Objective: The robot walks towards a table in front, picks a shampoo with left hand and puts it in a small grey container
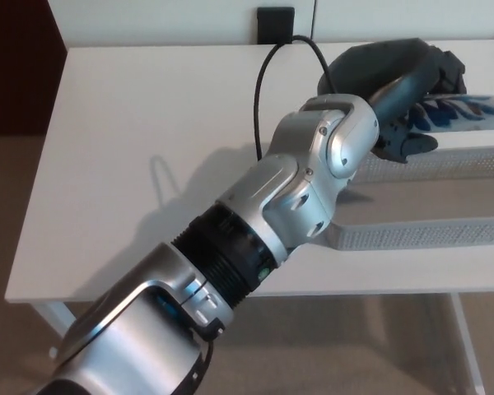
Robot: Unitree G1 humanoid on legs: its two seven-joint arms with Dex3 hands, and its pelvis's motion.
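My left arm reaches diagonally from the lower left across the white table (140,164). Its black left hand (403,90) is shut on a white shampoo bottle (465,113) with blue markings, held lying sideways above the far rim of the grey mesh container (420,234). The bottle's left part is hidden by the fingers (407,141). The container stands at the right side of the table and runs out of the picture. My right hand does not show.
A black cable (262,90) loops from my left hand back to my forearm. Dark furniture stands at the upper left. Beige floor lies left of and below the table's front edge.
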